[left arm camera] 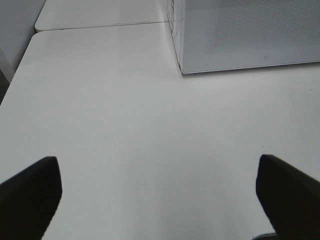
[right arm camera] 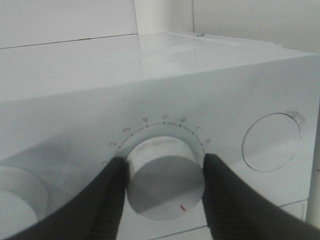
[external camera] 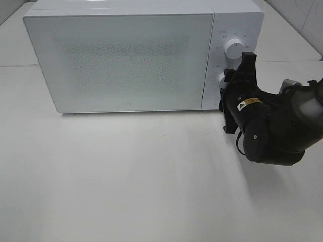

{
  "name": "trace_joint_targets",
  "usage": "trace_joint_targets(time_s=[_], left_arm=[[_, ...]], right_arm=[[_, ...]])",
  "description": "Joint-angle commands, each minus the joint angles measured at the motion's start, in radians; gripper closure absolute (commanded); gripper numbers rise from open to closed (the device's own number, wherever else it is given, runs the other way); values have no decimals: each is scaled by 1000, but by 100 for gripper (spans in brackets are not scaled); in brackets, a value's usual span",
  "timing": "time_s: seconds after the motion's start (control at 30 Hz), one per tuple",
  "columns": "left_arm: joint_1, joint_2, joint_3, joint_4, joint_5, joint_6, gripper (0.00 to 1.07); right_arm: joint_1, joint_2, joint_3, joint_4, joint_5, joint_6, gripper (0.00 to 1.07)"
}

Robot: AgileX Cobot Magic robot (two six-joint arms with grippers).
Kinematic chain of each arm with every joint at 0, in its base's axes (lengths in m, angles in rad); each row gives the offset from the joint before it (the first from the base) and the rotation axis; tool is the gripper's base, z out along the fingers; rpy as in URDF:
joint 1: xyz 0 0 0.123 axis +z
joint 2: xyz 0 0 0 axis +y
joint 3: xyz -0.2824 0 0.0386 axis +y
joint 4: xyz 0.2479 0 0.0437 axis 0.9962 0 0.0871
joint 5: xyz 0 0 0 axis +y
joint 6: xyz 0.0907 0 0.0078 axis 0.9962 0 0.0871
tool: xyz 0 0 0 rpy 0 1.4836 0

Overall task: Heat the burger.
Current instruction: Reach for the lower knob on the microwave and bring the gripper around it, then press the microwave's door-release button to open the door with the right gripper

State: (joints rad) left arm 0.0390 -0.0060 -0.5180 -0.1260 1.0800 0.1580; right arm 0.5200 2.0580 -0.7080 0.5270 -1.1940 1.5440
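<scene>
Here, at the right gripper (right arm camera: 165,167): pinches the lower dial (right arm camera: 162,187) of the microwave (external camera: 126,60), with a dark finger (right arm camera: 107,200) pressed to either side of the white knob. Shows a small red mark (right arm camera: 183,207) on the dial's face near its edge, and printed numerals (right arm camera: 163,118) arcing round the rim. Just beside that dial on one side, the upper dial (right arm camera: 20,197), untouched; on the other side, a round flush button (right arm camera: 271,142), likewise apart from the fingers. Seen from the high camera, reaches in from the right on a bulky black arm (external camera: 282,126), with the jaws turned to stand one above the other against the control panel (external camera: 250,25). Left of the panel, the microwave's door (external camera: 121,30), shut flat, with a dotted, frosted window (external camera: 121,65) too cloudy to see through. As for the burger: not to be seen in any view; cannot tell where. Under everything, a plain white table (external camera: 126,181), with a seam running off to either side of the microwave. Over at the left gripper (left arm camera: 160,200): spread wide, holding nothing, with the two dark fingertips (left arm camera: 30,195) at opposite edges of the wrist view and bare tabletop between. Hangs above the table, well apart from the microwave's near corner. Out of the high camera's frame.
</scene>
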Motion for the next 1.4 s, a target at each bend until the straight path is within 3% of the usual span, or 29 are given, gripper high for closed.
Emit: trace_joint_targets(time_s=[0.03,0.23,0.6,0.87,1.03,1.4], left_arm=[[2,-14,-1,-8,-7,2,9],[2,-14,-1,-8,-7,2,9],[2,-14,-1,-8,-7,2,9],[2,-14,-1,-8,-7,2,9],[2,-14,-1,-8,-7,2,9],[2,-14,-1,-8,-7,2,9]], right_arm=[[6,-10,-35,-118,-204,-41,54],[7,-26,-34,-113,-199,-92,43],[9,-114,37,-117,-91,-157,41],[9,-289,145,-201,239,-402,41],[9,-369,153,-264,466,-571,41],[9,-526,152,-272,884,-1033,41]])
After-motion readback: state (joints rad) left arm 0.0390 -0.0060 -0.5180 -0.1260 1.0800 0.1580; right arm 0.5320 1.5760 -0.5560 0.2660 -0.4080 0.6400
